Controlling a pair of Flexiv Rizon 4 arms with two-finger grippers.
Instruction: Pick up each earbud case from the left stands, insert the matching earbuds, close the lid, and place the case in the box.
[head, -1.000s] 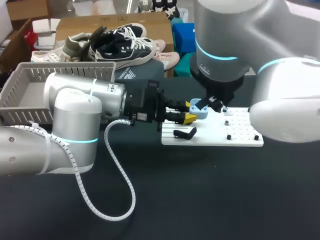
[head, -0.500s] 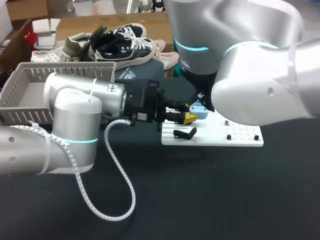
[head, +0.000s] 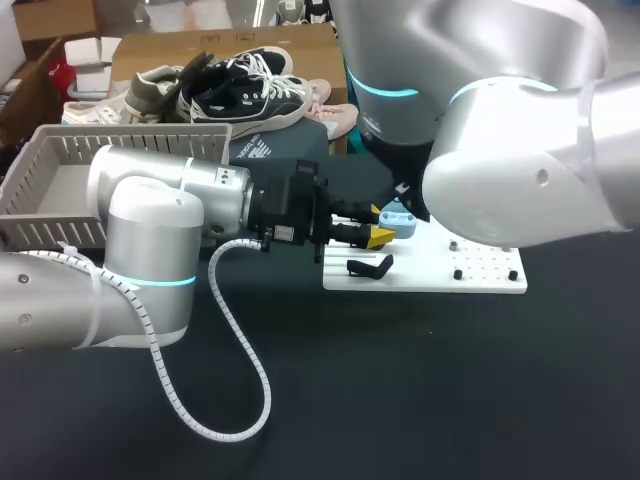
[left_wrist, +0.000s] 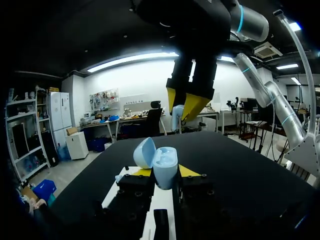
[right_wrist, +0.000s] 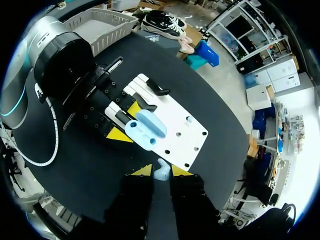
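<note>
The left gripper (left_wrist: 165, 172) is clamped on the earbud case (left_wrist: 165, 164), its yellow wedge-shaped tips pressing the smooth, pale blue shell from both sides. The case is a rounded, glossy capsule held above the near end of the white plate (head: 480, 280), with its domed lid (left_wrist: 144, 152) swung open to one side.

The right gripper (right_wrist: 160, 174) hangs directly above the open case, well apart from it, pinching a small pale blue earbud (right_wrist: 160, 168) between its yellow tips. The earbud is a smooth, rounded nub of the same colour as the case.

The white plate is flat and rectangular, dotted with small holes and a few short black pegs. A curved black hook stand (head: 370, 266) lies on it beside the left gripper. The plate rests on the matte black table (head: 400, 400). A grey slatted plastic basket (head: 130, 145) sits behind the left arm, and a ribbed white coiled cable (head: 240, 370) loops down from that arm onto the table
</note>
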